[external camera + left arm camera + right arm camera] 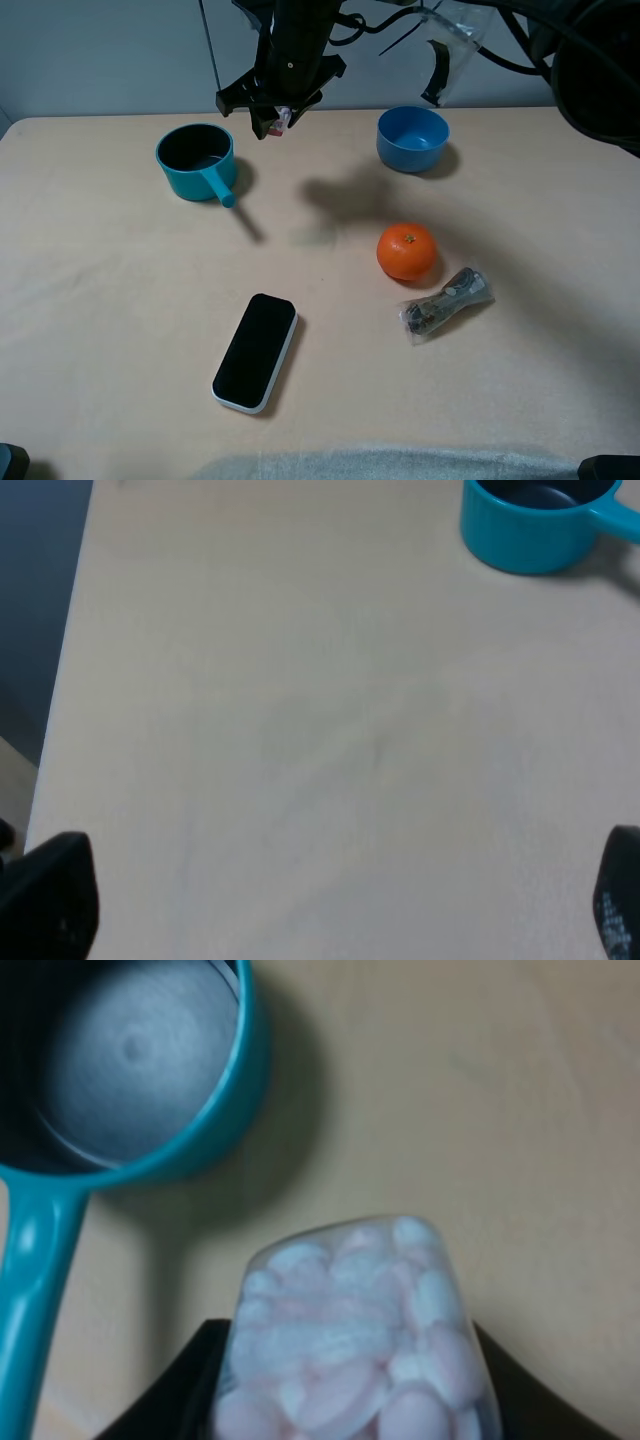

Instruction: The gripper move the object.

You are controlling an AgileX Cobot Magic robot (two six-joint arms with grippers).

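The object, a small clear bottle (350, 1340) packed with pale pink pieces, is held off the table with my right gripper (355, 1405) shut on it. In the exterior view this gripper (270, 115) hangs at the back of the table, reaching in from the right, with the bottle (275, 122) showing as a small pink-white bit between the black fingers. It sits just right of and above the teal pot (197, 160). In the left wrist view my left gripper (330, 905) is open over bare tabletop, with nothing between its fingertips (45, 900).
The teal pot (130, 1070) with a long handle lies below the held bottle. A blue bowl (412, 138) stands at the back right. An orange (406, 251), a crinkly packet (446, 303) and a black flat device (256, 351) lie nearer the front.
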